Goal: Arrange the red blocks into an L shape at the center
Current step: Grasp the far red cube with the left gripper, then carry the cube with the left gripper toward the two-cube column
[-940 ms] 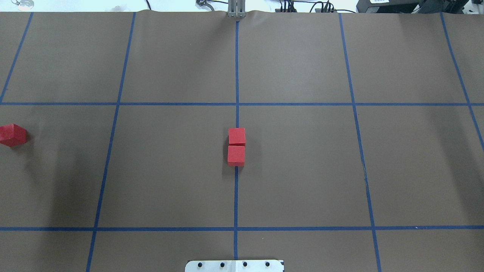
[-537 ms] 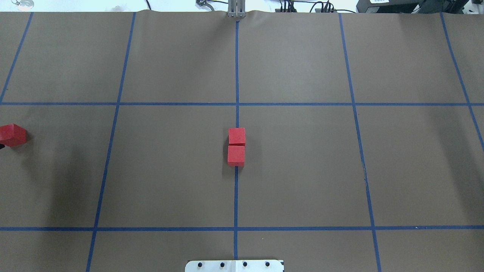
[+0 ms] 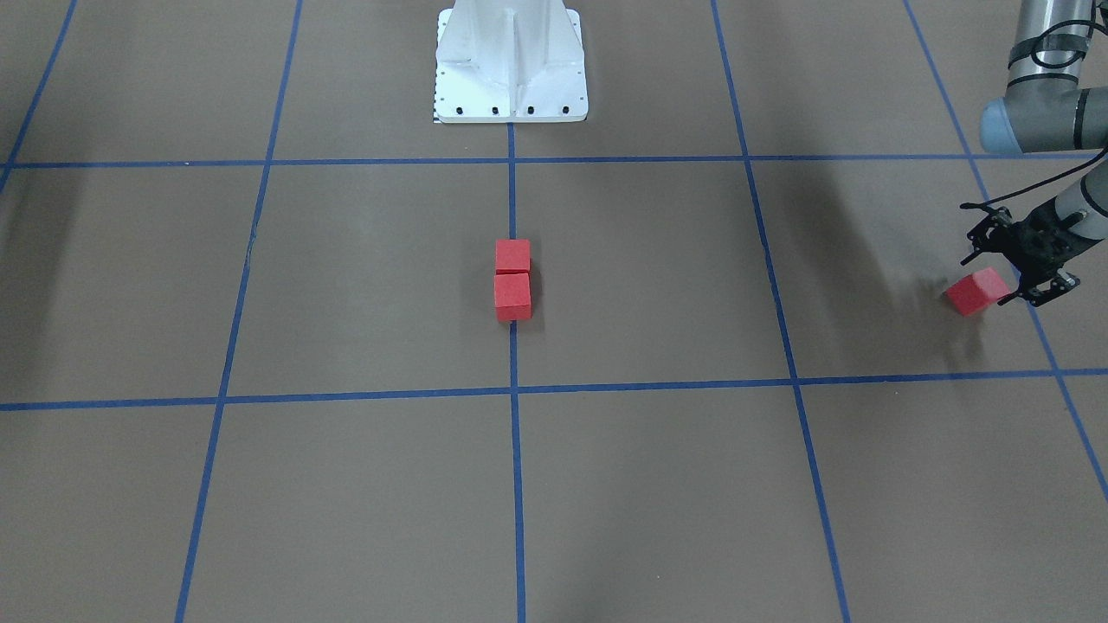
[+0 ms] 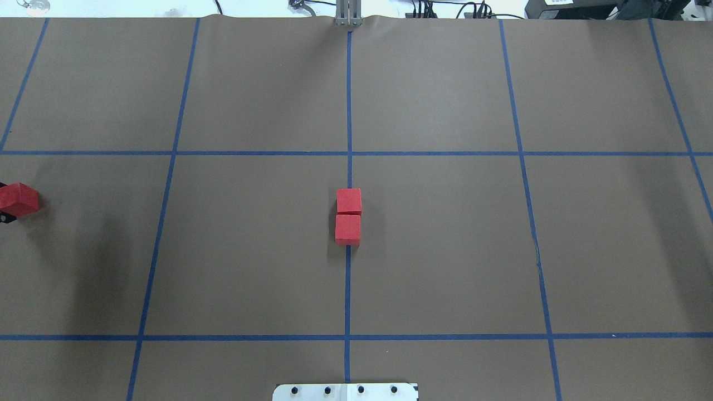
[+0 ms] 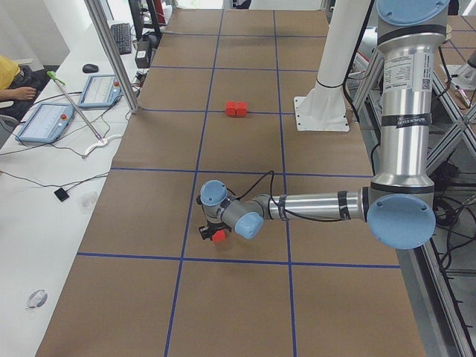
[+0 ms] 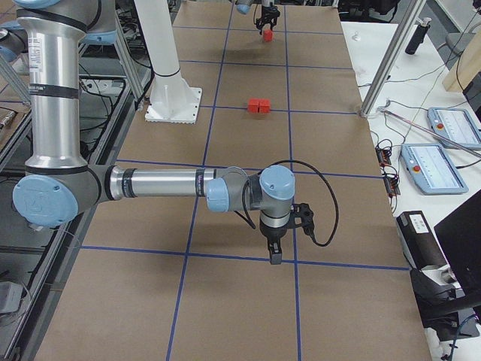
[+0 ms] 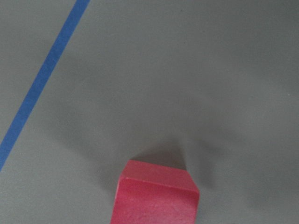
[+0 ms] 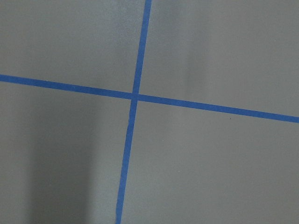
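Brown table marked with a blue tape grid, described from the robot's left side across to its right.

At the far left, the left arm point(image 5: 312, 206) reaches low over the table. The left claw point(image 3: 997, 279) is black and points down. A small red block point(image 3: 976, 292) sits right at its tips, touching at least one finger and turned at an angle to the grid. The left wrist camera shows this block at the bottom edge of its picture, with a soft shadow just beyond it. No fingers show there, but the claw is still open, only set around the block and not clamped on it.

Well apart from that claw, off to its right, is the center point(image 4: 373, 223). There a second block point(image 4: 348, 201) and a third block point(image 4: 347, 229) touch face to face. They form a short straight row on the middle tape line point(image 4: 347, 289).

Farther right, the right arm point(image 6: 158, 183) stretches out. The right claw point(image 6: 275, 256) points down from some way above the table, well apart from all three blocks. Its wrist camera shows only a tape crossing point(image 8: 134, 96). The claw's fingers are apart.
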Controlling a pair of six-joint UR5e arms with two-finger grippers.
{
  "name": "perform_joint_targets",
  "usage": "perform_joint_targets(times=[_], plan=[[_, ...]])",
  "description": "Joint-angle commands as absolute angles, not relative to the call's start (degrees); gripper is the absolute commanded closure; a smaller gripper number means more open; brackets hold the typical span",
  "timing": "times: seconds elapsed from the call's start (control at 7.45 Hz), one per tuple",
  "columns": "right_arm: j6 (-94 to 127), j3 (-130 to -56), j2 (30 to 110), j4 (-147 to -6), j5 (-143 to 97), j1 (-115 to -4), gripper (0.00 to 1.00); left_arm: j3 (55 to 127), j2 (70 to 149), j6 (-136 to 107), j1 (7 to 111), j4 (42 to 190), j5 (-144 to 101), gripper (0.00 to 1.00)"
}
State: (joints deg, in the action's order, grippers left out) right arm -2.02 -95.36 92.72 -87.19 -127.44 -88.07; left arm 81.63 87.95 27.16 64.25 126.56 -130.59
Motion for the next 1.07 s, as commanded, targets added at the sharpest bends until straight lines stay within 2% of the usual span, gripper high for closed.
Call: perform_joint_targets(times=[0.0,0.13,0.27,0.4,0.94], plan=[[-2.02,-95.36,92.72,-87.19,-127.44,-88.07,0.01,81.04,88.42,27.16,64.16,126.48,-130.61,0.33],[-2.02,-95.36,92.72,-87.19,-127.44,-88.15,0.01,81.04,88.42,27.07,64.16,126.56,-130.61,0.47],[-2.02,-95.36,92.72,-87.19,-127.44,-88.07,0.01,81.47,89.29,26.90,64.16,126.39,-131.04,0.71],[-2.02,-95.36,92.72,-87.19,-127.44,-88.07,0.01,81.91,91.21,24.98,64.16,125.78,-132.09,0.82],[-1.93,-95.36,92.72,-87.19,-127.44,-88.07,0.01,85.15,102.90,18.64,64.16,125.77,-134.13,0.91]])
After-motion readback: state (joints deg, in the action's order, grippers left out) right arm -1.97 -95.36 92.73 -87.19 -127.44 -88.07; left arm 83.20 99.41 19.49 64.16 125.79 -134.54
